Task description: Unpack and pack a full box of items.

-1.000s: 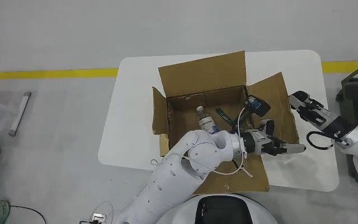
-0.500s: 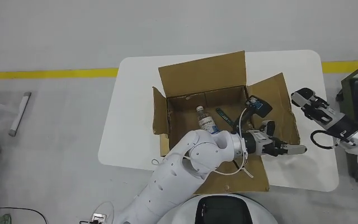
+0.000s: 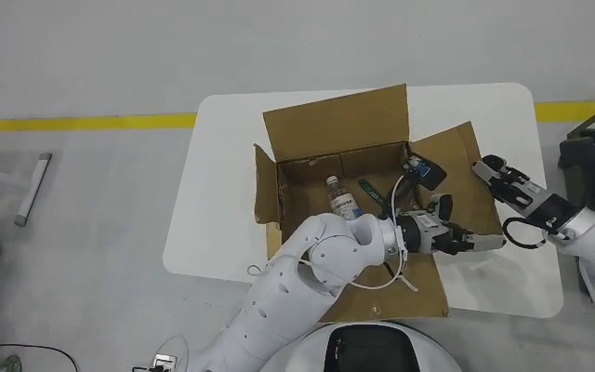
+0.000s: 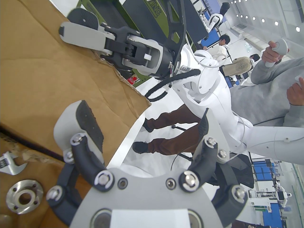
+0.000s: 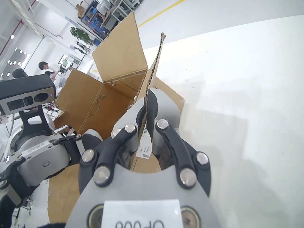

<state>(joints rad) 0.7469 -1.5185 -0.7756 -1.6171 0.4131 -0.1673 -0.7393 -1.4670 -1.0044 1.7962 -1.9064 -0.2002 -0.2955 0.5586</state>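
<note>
An open cardboard box (image 3: 307, 181) stands mid-table with all flaps spread. Inside lie a clear bottle (image 3: 342, 198) and a green-handled tool (image 3: 374, 195); the left wrist view also shows a wrench (image 4: 9, 164) and a metal flange (image 4: 23, 193). My right gripper (image 3: 485, 170) is shut on the outer edge of the box's right flap (image 3: 460, 158); in its own view the corrugated flap edge (image 5: 154, 67) runs between the right gripper (image 5: 147, 110) fingers. My left gripper (image 3: 497, 244) reaches across the box and stands open at the same flap's near corner (image 4: 133, 100), with the right gripper (image 4: 71, 24) beyond it.
The white table (image 3: 223, 186) has bare room left of the box and a strip on the right. A dark green rack (image 3: 581, 149) stands off the table's right edge. A white tube (image 3: 31, 189) lies on the floor at far left.
My right gripper has closed on the right flap's outer edge. The left gripper has barely moved.
</note>
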